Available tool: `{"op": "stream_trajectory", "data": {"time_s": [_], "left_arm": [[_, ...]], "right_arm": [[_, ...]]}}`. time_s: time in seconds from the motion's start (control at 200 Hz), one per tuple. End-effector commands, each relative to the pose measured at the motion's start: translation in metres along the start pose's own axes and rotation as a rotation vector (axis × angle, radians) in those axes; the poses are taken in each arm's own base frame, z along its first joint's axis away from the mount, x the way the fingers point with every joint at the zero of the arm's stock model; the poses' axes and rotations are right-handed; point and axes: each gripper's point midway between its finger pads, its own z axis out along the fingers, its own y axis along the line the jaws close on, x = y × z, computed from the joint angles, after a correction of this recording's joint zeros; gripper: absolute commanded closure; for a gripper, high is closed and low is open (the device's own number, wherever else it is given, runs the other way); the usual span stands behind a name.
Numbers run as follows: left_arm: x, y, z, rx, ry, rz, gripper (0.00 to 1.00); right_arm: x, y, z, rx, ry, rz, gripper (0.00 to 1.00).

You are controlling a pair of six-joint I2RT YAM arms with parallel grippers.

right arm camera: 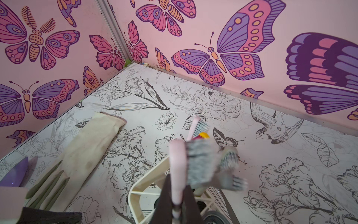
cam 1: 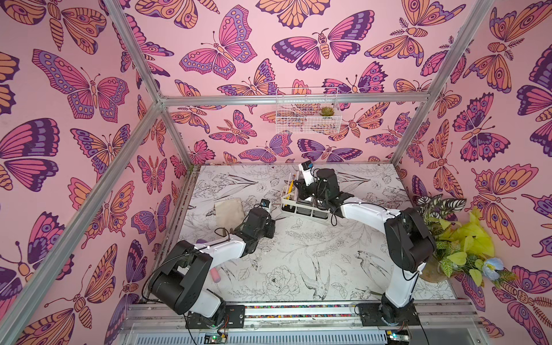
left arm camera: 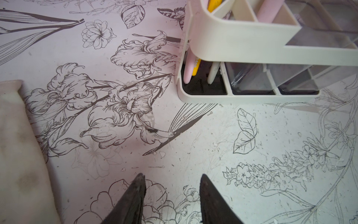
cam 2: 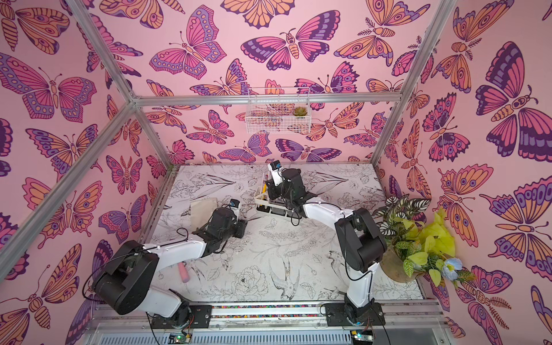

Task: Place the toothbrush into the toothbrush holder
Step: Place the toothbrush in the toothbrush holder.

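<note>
- Pink plastic is what my right claw point(right arm camera: 177, 181) is closed on: the handle of the toothbrush point(right arm camera: 177, 157), with one dark finger point(right arm camera: 164, 197) pressed to each side.
- My left claw point(left arm camera: 172, 175) is open with nothing between its tips; it hangs over bare table point(cam 1: 298, 263), between the cloth point(cam 1: 228, 212) and the holder point(left arm camera: 242, 38), touching neither.
- Counted: two claws; one holder with two clear-grey cups point(left arm camera: 251, 76) in it; one beige cloth; one wire basket point(cam 1: 306, 112) hung up behind the table; one potted plant point(cam 1: 448, 239) at the table's right edge.
- Brushes: one is in my grip; in the right wrist view other brush heads point(right arm camera: 229, 159) crowd just behind it, at least two, too blurred to count further.
- In the left wrist view three handle ends stand on the dark floor of the holder's slot part: one pink handle point(left arm camera: 187, 74), one yellow handle point(left arm camera: 196, 67) and one white handle point(left arm camera: 212, 74).
- My toothbrush stands close to upright, its long axis running up and down; the bristled head is on top and the handle points down at the slot end of the holder.
- Its bristles stick out sideways, not upward.
- Its lower tip is hidden behind my fingers; whether it reaches the holder's floor I cannot tell.
- The holder sits on the table toward the back; the slot part is its left end and the cups fill the rest; my right claw hangs right over the slot end.
</note>
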Motion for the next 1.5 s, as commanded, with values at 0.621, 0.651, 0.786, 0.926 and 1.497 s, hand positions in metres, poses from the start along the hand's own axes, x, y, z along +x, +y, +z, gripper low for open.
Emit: {"op": "stream_trajectory", "data": {"time_s": [0.621,0.651,0.786,0.926,1.497], "left_arm": [[0.001,0.0,0.006,0.001,0.02,0.004,0.52],[0.0,0.0,0.006,0.002,0.019,0.004,0.52],[0.001,-0.001,0.007,0.007,0.023,0.0,0.52],[0.002,-0.001,0.007,0.007,0.024,0.0,0.52],[0.003,-0.003,0.01,0.017,0.034,-0.001,0.52]], "right_arm": [[0.037,-0.009,0.01,0.053,0.048,-0.016,1.0],[0.039,-0.01,0.011,0.056,0.05,-0.014,1.0],[0.044,-0.012,0.015,0.065,0.059,-0.011,1.0],[0.047,-0.012,0.013,0.064,0.06,-0.014,1.0],[0.072,-0.019,0.019,0.092,0.11,-0.011,1.0]]}}
